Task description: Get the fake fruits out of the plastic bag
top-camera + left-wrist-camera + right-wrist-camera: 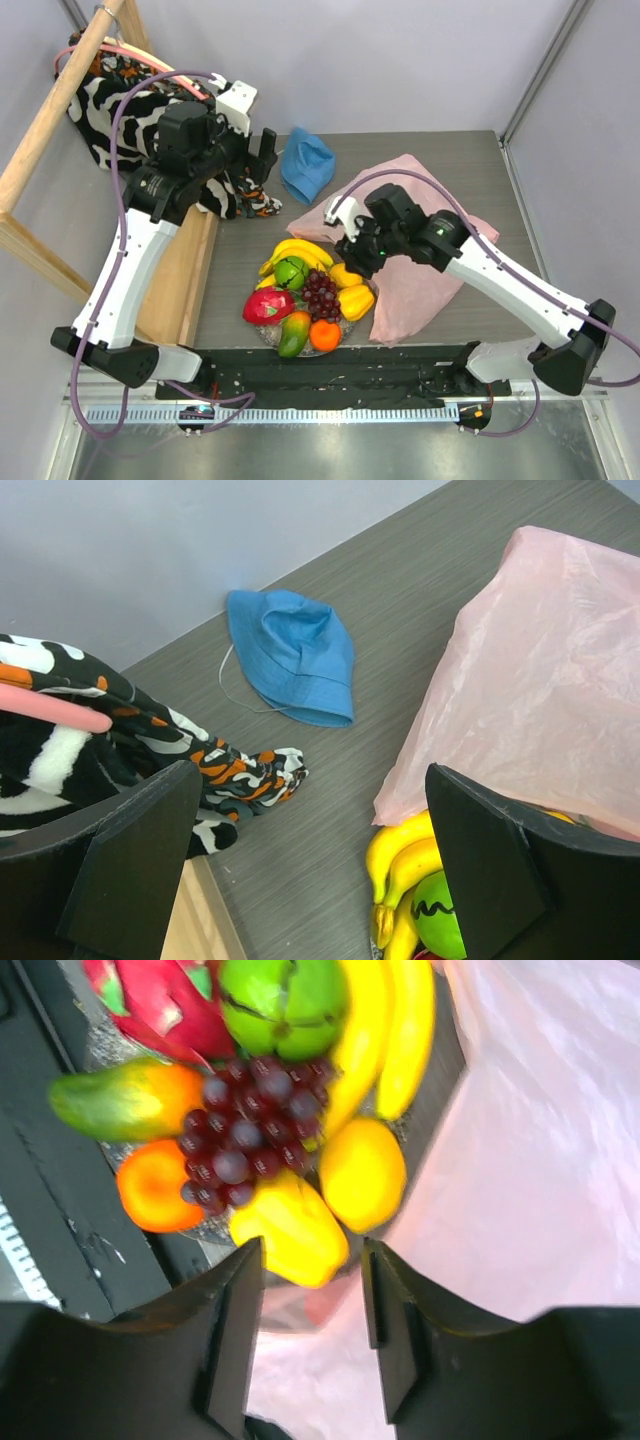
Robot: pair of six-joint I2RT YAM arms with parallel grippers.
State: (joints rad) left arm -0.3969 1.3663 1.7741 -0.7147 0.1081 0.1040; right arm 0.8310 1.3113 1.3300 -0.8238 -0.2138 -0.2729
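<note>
The fake fruits lie heaped on a clear dish (262, 330) near the table's front: banana bunch (300, 252), green apple (289, 272), dragon fruit (268, 305), grapes (320, 293), yellow pepper (356, 300), lemon (345, 275), mango (294, 333) and orange (324, 335). The pink plastic bag (420, 265) lies puffed up to their right and behind them, partly under my right arm. My right gripper (352, 250) is open and empty, just above the pepper (290, 1230) and the bag's edge (540, 1160). My left gripper (262, 160) is open and empty, high at the back left; bananas (405, 865) show below it.
A blue cloth hat (306, 165) lies at the back centre. Black-and-white patterned fabric (120, 100) hangs over a wooden rack (40, 130) along the left side. A black strip (340, 365) runs along the table's front edge.
</note>
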